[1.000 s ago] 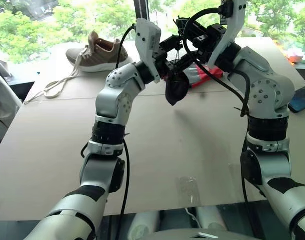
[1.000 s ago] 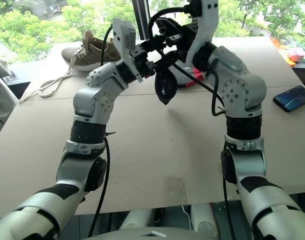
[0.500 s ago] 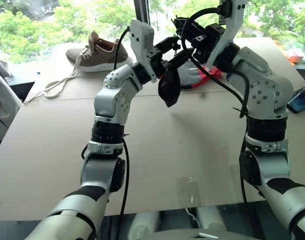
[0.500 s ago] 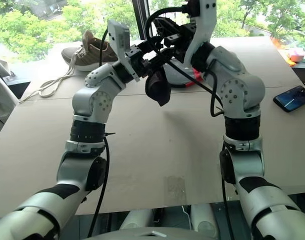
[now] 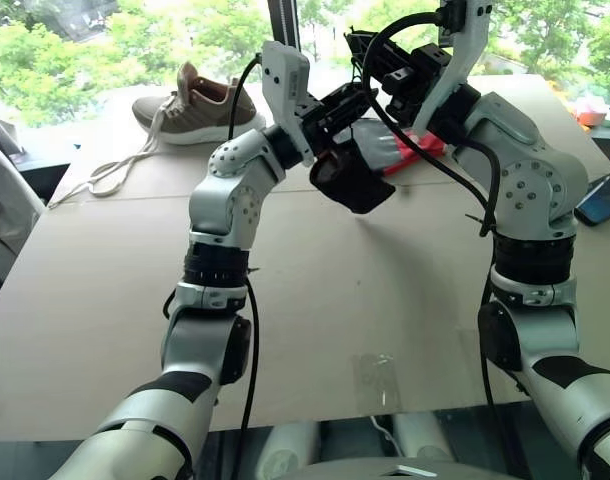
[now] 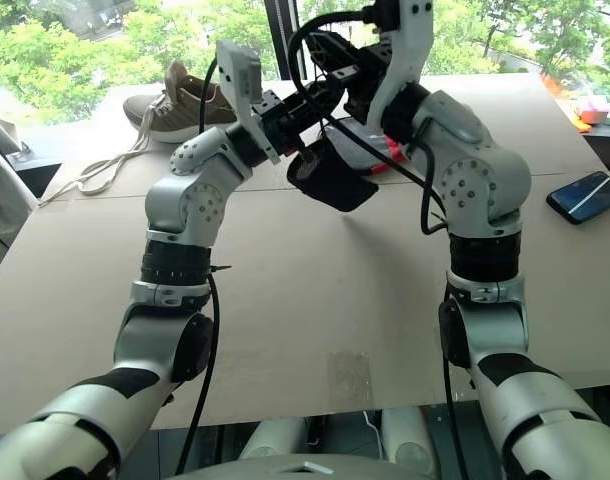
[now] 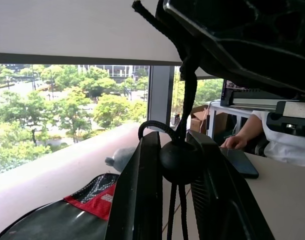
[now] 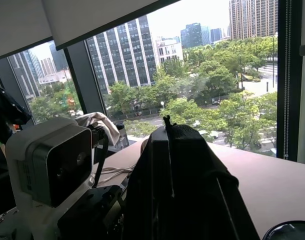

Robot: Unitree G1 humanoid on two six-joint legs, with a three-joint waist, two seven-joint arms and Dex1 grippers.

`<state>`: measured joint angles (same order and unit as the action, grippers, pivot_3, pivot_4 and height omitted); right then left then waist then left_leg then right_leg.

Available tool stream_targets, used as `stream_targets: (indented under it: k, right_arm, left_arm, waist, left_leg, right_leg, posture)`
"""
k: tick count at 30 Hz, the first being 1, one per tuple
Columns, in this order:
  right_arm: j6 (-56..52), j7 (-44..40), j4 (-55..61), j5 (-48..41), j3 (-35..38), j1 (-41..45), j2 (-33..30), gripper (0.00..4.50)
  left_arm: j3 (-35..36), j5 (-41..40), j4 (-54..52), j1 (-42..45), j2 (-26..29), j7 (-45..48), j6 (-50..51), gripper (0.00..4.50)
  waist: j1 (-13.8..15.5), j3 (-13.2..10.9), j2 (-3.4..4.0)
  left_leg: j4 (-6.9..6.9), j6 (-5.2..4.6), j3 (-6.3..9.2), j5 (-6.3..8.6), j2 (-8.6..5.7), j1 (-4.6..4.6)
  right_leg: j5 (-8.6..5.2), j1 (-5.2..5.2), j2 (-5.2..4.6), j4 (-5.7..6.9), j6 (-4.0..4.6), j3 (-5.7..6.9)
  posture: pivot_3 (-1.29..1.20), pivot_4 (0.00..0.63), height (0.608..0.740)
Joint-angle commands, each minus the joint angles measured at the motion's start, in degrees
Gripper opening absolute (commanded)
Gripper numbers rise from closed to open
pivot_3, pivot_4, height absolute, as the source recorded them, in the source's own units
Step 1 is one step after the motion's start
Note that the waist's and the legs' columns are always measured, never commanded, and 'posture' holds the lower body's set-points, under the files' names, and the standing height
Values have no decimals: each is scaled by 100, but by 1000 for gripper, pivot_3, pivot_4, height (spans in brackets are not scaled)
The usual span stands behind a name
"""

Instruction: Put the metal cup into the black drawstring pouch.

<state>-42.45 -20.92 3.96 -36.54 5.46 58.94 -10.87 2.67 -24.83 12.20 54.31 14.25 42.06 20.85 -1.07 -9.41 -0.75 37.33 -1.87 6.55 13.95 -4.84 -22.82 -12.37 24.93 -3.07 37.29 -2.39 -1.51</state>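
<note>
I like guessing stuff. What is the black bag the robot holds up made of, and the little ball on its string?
The black drawstring pouch looks like soft, matte fabric: it sags and folds as it hangs between the two arms. The little ball is the cord's toggle, probably smooth hard plastic, judging by its round shape and dull sheen. It sits between the left gripper's fingers.

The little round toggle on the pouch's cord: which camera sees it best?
The left wrist view: the toggle sits close up between the left gripper's two fingers, cords running through it. The head views show the black drawstring pouch held up between both arms, the toggle too small to make out. The right wrist view shows the right gripper's closed fingers.
</note>
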Motion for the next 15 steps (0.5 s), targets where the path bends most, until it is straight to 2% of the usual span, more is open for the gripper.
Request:
stream_targets:
  k: [1, 15]
  right_arm:
    - [97, 9, 228, -57, 75, 165, 12, 0]
    - [907, 159, -558, 71, 622, 883, -63, 0]
  left_arm:
    - [-19, 34, -209, -2, 42, -15, -28, 243]
    - [-143, 120, -419, -384, 163, 25, 106, 243]
  waist:
    - [0, 0, 0]
    - [-3, 0, 0]
  left_leg:
    - [0, 0, 0, 0, 0, 0]
    - [1, 0, -16, 0, 0, -4]
  right_leg:
    - [0, 0, 0, 0, 0, 0]
    - [0, 17, -2, 19, 0, -10]
  posture:
    - [0, 150, 740]
    - [0, 150, 740]
